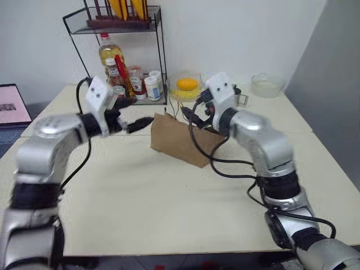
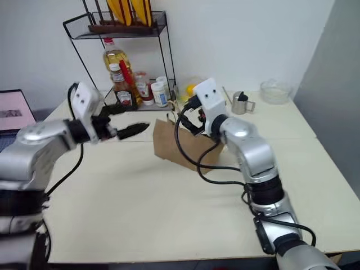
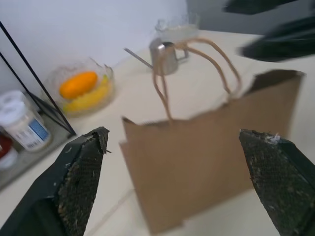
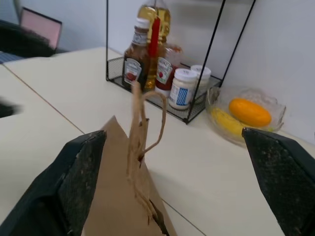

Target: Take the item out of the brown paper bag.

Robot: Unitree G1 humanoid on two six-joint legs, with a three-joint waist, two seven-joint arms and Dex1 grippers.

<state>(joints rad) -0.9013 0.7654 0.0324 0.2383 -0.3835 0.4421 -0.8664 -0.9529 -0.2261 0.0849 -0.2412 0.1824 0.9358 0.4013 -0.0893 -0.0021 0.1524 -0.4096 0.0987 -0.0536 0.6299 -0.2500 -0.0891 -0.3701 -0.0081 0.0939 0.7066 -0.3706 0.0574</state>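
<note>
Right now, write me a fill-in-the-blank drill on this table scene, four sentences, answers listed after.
1. The brown paper bag stands ____ on the table.
2. The left gripper has its fingers ____.
3. The round orange fruit lies in a glass ____.
4. The sauce bottles stand on the lower shelf of a black wire ____.

Missing words: upright; open; bowl; rack

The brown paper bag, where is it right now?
The brown paper bag stands mid-table between the two claws, in front of the wire rack and the glass fruit bowl.
</note>
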